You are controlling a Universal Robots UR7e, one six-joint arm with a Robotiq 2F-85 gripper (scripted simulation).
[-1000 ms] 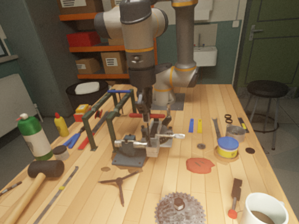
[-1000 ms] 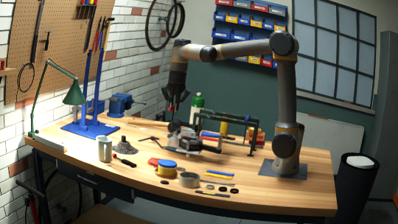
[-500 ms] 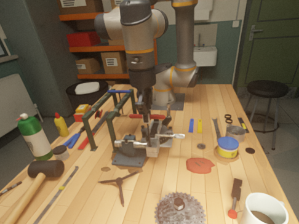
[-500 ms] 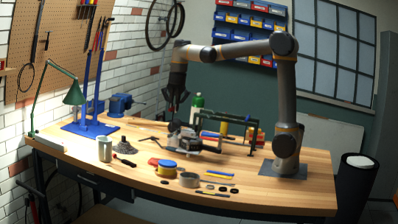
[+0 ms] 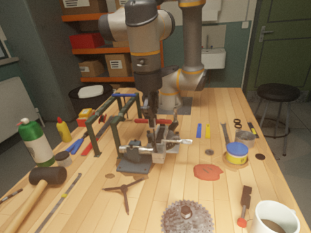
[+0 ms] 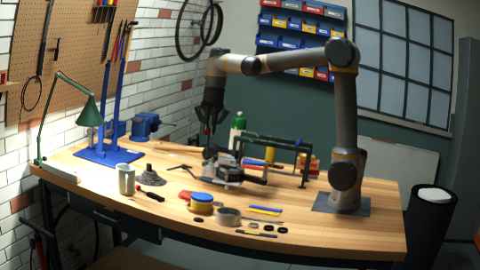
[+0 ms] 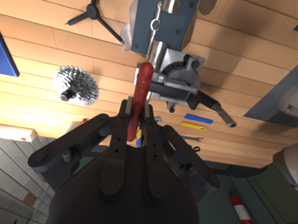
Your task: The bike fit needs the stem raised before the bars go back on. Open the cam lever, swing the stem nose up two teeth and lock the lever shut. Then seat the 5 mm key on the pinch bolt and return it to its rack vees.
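Note:
My gripper (image 7: 136, 109) has its two fingers closed on the red handle of the 5 mm key (image 7: 139, 92), and it hangs above the stem fixture (image 5: 150, 148) in the middle of the bench. The key's red handle (image 5: 153, 121) lies level across the fingers, and its thin shaft points down toward the stem clamp. The stem (image 7: 177, 83) sits on a grey-blue base plate with a toothed dial beside it. The silver cam lever (image 5: 177, 141) points toward the right. The green rack (image 5: 112, 118) with its vees stands left of the fixture.
A cassette sprocket (image 5: 187, 219) lies at the bench's front edge, with a white mug (image 5: 275, 217) to its right. A three-way wrench (image 5: 123, 190) lies in front of the fixture. A mallet (image 5: 38, 182) and a green bottle (image 5: 33, 140) sit at the left.

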